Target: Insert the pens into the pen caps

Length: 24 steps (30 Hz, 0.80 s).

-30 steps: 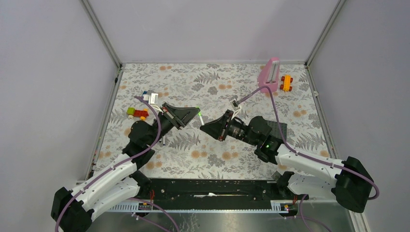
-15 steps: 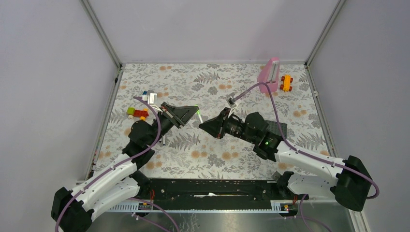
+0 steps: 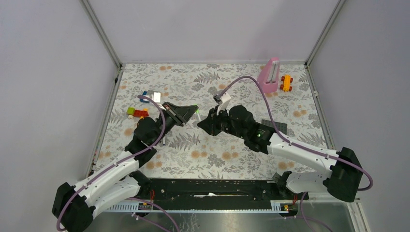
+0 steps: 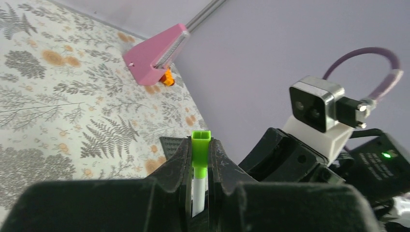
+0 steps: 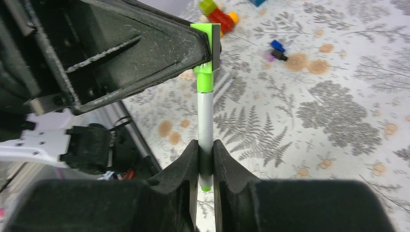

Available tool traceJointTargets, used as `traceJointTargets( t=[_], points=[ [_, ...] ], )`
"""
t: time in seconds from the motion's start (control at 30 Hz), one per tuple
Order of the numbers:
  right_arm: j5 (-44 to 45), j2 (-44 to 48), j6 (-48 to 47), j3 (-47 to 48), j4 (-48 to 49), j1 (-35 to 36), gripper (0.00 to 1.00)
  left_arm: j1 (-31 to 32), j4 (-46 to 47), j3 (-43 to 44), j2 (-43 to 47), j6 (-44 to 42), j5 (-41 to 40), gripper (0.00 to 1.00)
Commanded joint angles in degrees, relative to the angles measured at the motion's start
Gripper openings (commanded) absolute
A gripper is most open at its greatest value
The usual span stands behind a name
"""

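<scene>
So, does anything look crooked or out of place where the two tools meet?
Nothing stands out. The left tool holds the green cap, the right tool holds the white pen, and the pen runs straight into the cap. No bend or damage shows.

Matt black plastic on the left gripper [image 5: 206,44], with many fine pale scratches on the flat sides. Same dull black plastic on the right gripper [image 5: 205,155], smoother at the rounded ends. Glossy, smooth plastic for the green cap [image 4: 200,147]; smooth white plastic with a soft shine for the pen [image 5: 206,116]. Matt printed sheet as table cover [image 3: 203,84], cloth or paper not possible to tell. Polished metal face on the camera [image 4: 315,104], matt white plastic under it. Smooth matt plastic on the pink block [image 4: 153,54].
</scene>
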State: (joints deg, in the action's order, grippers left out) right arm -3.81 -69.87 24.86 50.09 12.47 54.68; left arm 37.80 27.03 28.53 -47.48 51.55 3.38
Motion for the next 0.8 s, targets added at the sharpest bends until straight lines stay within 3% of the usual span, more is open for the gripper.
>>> traceJointTargets(
  t=[0.0, 0.3, 0.77],
  points=[
    [13.89, -2.65, -4.64, 9.58, 3.98, 1.03, 0.0, 3.42, -8.49, 1.39, -2.43, -0.77, 6.91, 0.0],
    [23.89, -9.35, -7.19, 20.36, -4.87, 2.58, 0.0, 4.61, -13.79, 3.11, -5.09, -0.74, 3.42, 0.0],
    [26.53, -19.19, -7.52, 36.92, -19.6, 2.72, 0.0, 6.58, -23.8, 7.7, -9.52, -1.08, -2.0, 0.0]
  ],
)
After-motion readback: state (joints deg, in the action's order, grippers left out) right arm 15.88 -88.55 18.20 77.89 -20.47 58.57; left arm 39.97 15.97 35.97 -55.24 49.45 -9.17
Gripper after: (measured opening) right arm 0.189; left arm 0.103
